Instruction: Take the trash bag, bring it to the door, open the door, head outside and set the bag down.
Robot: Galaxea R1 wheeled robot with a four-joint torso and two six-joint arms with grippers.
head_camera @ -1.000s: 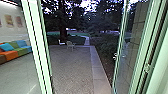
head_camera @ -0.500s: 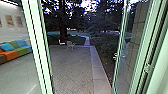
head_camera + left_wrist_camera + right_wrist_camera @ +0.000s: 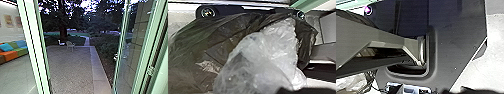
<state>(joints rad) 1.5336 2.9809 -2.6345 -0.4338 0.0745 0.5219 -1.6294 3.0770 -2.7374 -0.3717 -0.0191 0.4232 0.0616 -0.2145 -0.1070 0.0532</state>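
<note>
– What is found nearest?
– In the left wrist view, a dark trash bag [image 3: 191,53] is seen, with clear crumpled plastic [image 3: 260,60] bunched against it.
– And are the left gripper [image 3: 295,90] and the right gripper [image 3: 458,90] closed on anything?
– Whether the fingers of either are parted, together or clamped on the bag cannot be told.
– Which edges are to be minded?
– In the head view, the left of the frame is crossed top to bottom by a pale upright post [image 3: 33,47]. Towards the right, a glass panel [image 3: 130,57] is bordered by pale framing [image 3: 143,50].
– And the open room?
– It is framed between them: paving [image 3: 71,70], bounded on its right by a light stone border [image 3: 97,67]. At far left, a colourful couch [image 3: 15,52] is seen.
– Farther off?
– A chair [image 3: 70,45] is set near the paving's far edge, mid-frame, backed by dark trees [image 3: 63,20].
</note>
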